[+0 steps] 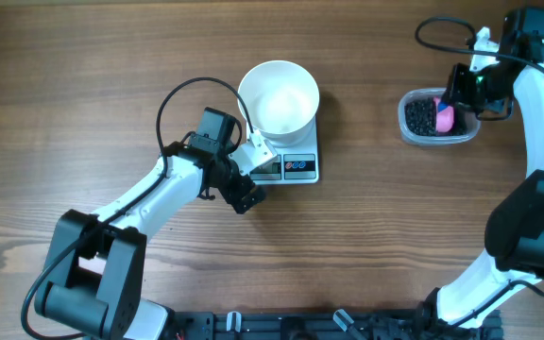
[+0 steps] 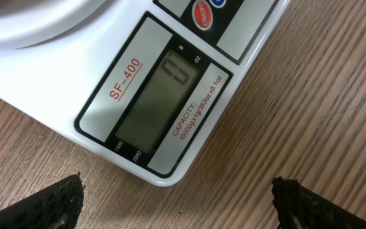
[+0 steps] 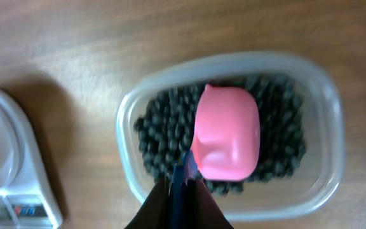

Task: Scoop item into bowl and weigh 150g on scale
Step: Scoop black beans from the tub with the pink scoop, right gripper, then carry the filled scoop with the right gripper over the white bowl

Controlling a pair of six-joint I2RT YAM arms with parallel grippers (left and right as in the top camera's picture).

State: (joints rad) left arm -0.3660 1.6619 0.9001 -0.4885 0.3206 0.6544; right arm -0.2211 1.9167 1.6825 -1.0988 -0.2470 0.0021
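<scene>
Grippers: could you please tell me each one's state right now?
Left gripper: open, holding nothing.
Right gripper: shut on the pink plastic scoop.

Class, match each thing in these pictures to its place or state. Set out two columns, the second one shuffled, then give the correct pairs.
Things
1. white bowl
2. pink scoop
3. left pincer
4. scale display

Place or state
A. reads zero
B. open, beside the scale
C. over the black pieces in the clear tub
D. empty, on the scale

Pairs: 1-D, 2-C, 3-B, 4-A.
</scene>
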